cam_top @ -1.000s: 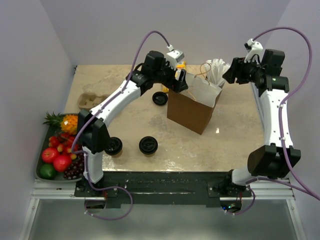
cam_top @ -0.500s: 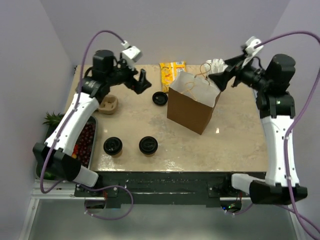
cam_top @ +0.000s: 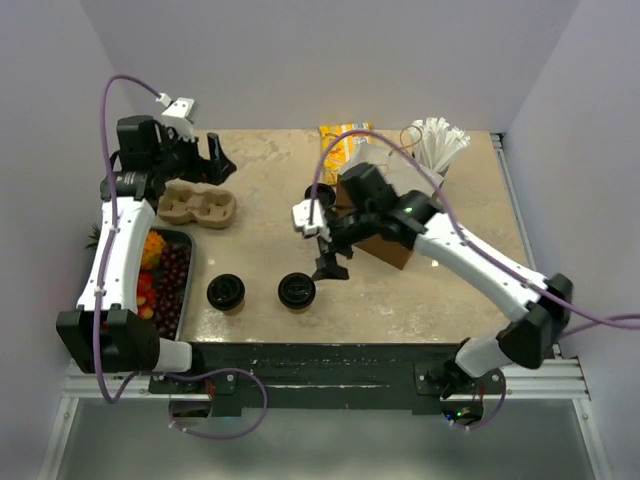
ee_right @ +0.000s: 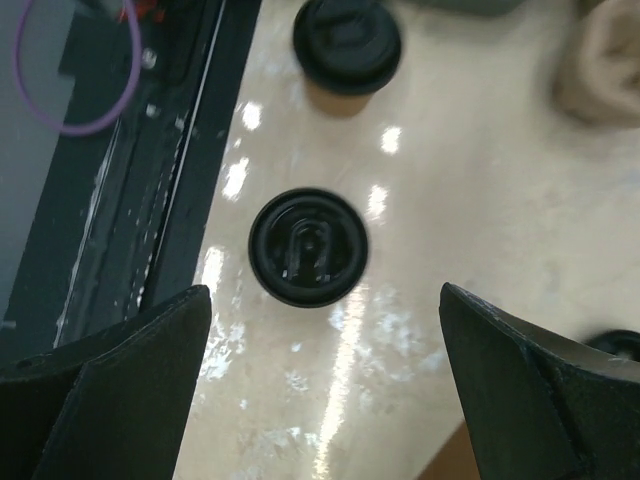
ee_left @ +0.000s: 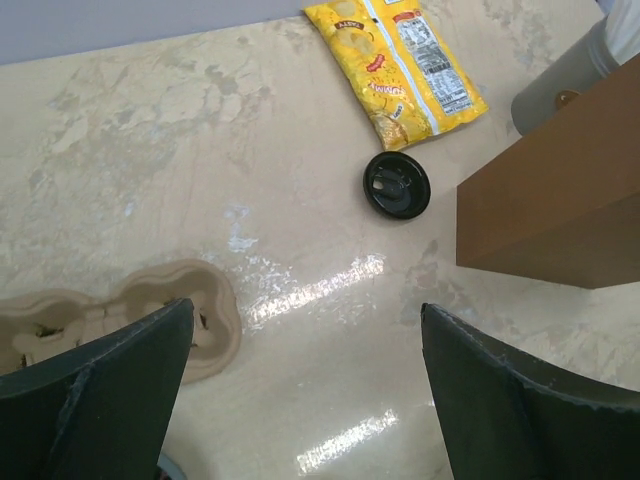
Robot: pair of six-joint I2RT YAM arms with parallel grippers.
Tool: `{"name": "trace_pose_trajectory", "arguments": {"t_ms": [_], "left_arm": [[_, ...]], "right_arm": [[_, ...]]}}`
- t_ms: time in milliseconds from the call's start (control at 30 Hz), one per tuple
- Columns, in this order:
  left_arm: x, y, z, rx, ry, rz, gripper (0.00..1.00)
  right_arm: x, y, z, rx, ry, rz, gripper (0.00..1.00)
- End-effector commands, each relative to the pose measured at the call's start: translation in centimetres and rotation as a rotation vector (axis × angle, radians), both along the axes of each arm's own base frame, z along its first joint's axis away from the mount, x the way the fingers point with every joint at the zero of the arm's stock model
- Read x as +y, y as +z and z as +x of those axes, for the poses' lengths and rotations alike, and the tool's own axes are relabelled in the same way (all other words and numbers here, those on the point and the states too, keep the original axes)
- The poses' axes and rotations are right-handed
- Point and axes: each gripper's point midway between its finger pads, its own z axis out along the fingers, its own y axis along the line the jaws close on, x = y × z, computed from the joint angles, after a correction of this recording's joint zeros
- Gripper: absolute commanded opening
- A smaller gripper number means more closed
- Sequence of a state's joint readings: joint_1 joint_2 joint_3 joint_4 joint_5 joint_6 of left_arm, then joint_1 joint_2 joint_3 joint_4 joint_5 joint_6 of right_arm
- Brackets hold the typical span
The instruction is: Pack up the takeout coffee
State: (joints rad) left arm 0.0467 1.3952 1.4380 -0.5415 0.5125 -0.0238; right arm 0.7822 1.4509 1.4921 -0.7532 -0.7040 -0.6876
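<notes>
Two kraft-brown cups with black lids stand near the front edge, one on the left and one on the right. My right gripper is open and empty, just right of and above the right cup. In the right wrist view that cup lies ahead of the open gripper, with the other cup farther off. My left gripper is open and empty at the back left, above the moulded cardboard carrier. The carrier shows beside the left gripper.
A brown paper bag stands mid-table, partly behind my right arm. A loose black lid lies left of it. A yellow snack packet and a grey cup of straws are behind. A fruit tray sits at the left edge.
My left arm swung left from the bag to above the carrier. My right arm swept from the back right across the bag down to the right lidded cup.
</notes>
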Motion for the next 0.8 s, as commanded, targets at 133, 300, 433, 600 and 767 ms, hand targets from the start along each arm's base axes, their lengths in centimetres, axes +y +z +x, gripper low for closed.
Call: {"name": "trace_pose_trajectory", "arguments": {"t_ms": [133,300,433,600,767], "left_arm": [[0.0,5.5,-4.8,-0.146,0.006,-0.063,1.00],[1.0,5.5,-5.6,-0.146,0.036,-0.089,0.99],[1.4,5.6,-6.2,-0.146,0.043,-0.112,0.99],[1.7,5.1,-6.6,-0.134,0.054,-0.129,0.99],[1.9,5.0,-6.7,-0.129,0.059,-0.144,0.99]], "right_arm": [[3.6,-6.9,-0.1,-0.050,0.120,-0.141,0.99],[4.5,-10.0,-0.2,-0.030,0.160,-0.220,0.99],[4.6,-11.6,0.0,-0.004,0.156,-0.261,0.99],[4.8,-12.7,0.3,-0.001,0.144,-0.288,0.99],[4.8,-13.3,-0.2,-0.007,0.154,-0.302,0.99]]}}
